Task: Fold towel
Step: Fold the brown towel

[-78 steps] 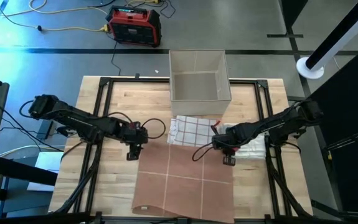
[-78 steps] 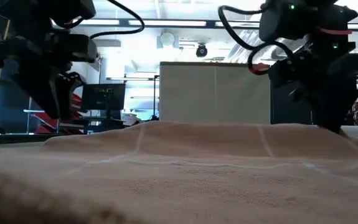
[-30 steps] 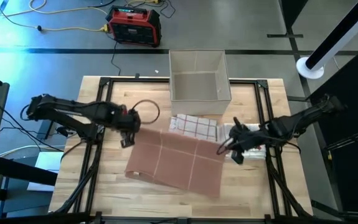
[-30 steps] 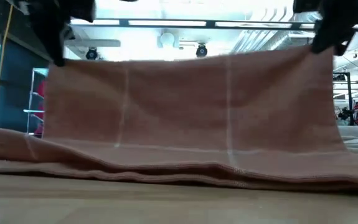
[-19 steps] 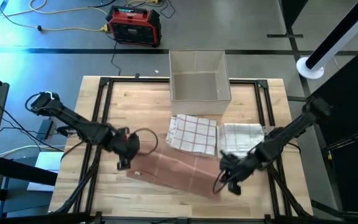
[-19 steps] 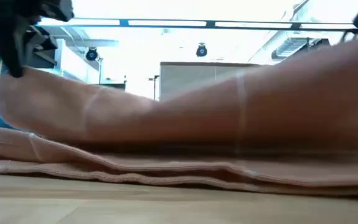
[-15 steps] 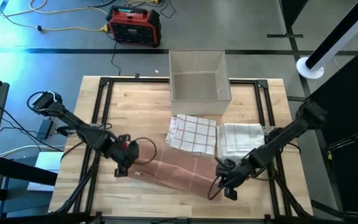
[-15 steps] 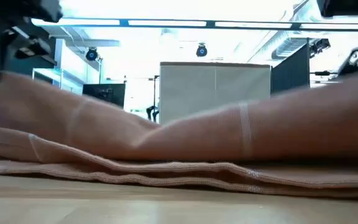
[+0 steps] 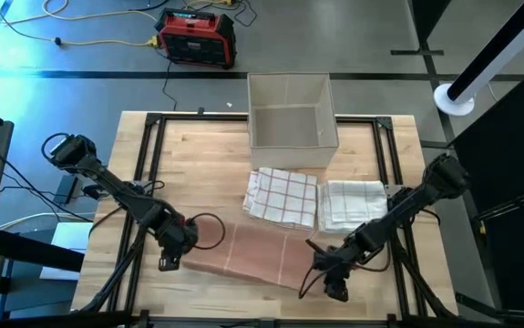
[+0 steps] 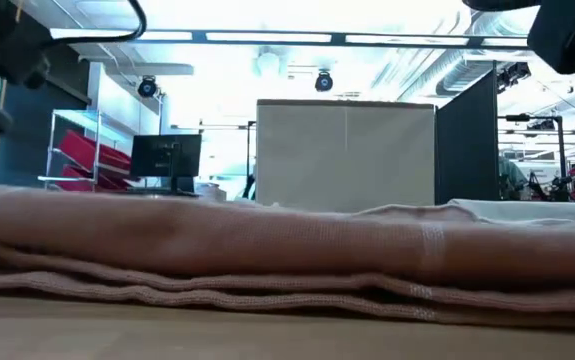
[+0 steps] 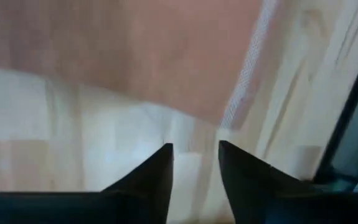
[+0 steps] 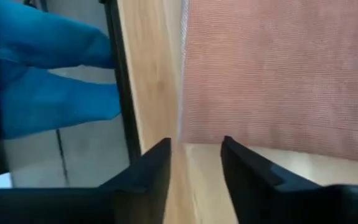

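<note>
towel (image 9: 252,257) front-centre on table (image 9: 198,155) | two folded cloths (image 9: 282,195) behind | box (image 9: 291,111) rearmost (centre)

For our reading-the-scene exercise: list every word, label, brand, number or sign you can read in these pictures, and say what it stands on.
None can be read.
Red case on the floor: any marking is too small to read.
Box, pink towel, checked towel: no text shows.

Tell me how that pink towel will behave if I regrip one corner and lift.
The pink towel is probably floppy: its folded layers sag flat on the table. Likely light, so the top layer may peel open. Its woven surface suggests decent grip, not slippery.
</note>
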`<state>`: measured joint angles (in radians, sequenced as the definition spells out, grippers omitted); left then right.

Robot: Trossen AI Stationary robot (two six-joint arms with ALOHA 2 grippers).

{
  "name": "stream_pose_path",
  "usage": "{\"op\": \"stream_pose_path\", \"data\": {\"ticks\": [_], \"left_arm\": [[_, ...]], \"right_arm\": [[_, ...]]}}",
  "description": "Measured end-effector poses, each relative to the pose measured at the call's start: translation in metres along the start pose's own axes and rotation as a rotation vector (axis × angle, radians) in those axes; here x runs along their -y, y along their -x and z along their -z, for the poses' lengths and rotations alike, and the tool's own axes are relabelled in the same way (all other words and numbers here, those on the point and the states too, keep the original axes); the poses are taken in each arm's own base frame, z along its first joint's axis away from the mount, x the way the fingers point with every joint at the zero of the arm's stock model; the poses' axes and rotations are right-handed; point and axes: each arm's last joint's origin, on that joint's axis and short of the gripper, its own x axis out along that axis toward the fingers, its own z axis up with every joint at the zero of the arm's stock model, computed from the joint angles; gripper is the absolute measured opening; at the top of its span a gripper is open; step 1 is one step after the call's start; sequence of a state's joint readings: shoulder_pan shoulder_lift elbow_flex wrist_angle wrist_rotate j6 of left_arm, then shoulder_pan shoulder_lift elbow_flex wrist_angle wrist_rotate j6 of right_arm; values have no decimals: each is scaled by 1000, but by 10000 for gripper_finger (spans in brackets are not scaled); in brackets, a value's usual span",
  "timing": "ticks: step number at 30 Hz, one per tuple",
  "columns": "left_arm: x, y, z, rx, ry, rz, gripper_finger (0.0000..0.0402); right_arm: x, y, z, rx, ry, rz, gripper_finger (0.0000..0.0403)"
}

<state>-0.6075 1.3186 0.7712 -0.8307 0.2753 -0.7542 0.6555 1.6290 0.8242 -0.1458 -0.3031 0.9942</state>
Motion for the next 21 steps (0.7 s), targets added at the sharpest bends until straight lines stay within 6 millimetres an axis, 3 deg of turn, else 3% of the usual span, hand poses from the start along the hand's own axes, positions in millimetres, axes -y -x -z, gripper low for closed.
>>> {"op": "stream_pose_path", "data": {"ticks": [5,11,14,17,21], "left_arm": [[1,15,-2,29,64,-16,129],[8,35,-17,314,-6,-143,102],[7,26,-27,401,-94,-88,83],[-3,7,-26,411,-85,-82,57],[-23,-16,-14,335,3,-131,15]], "right_arm": [[-5,16,2,-41,-101,-50,153],[-4,45,1,253,-151,115,97],[2,47,-3,396,-214,215,57],[9,38,-8,419,-273,251,13],[19,24,-11,403,-334,300,8]]}}
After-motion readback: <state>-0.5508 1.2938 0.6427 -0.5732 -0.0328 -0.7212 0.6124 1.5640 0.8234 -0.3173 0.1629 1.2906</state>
